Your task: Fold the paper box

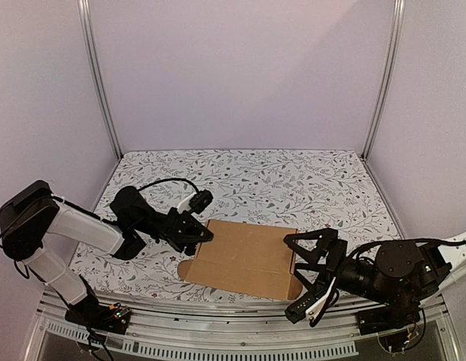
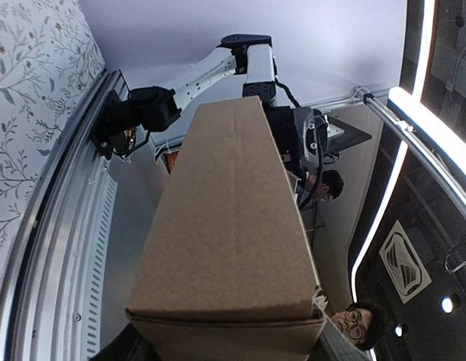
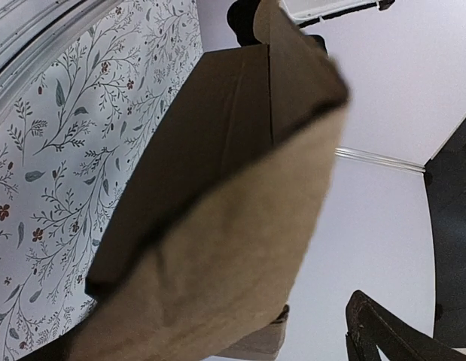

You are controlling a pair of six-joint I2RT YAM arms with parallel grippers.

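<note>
The paper box [image 1: 244,256] is a flat brown cardboard box held up in the air over the table's front part between the two arms. My left gripper [image 1: 193,229] is at its left end. In the left wrist view the paper box [image 2: 225,226] fills the space between the jaws, whose dark fingers [image 2: 131,347] press its corners, so it is shut on the box. My right gripper [image 1: 296,274] stands wide open around the right end, one finger on each side. A cardboard flap [image 3: 217,263] fills the right wrist view, with one finger [image 3: 372,327] standing clear of it.
A floral tablecloth [image 1: 255,180] covers the table. An aluminium rail [image 1: 217,320] runs along the near edge, and purple walls with metal posts [image 1: 101,83] close the back and sides. A person with glasses [image 2: 353,322] is beyond the rail.
</note>
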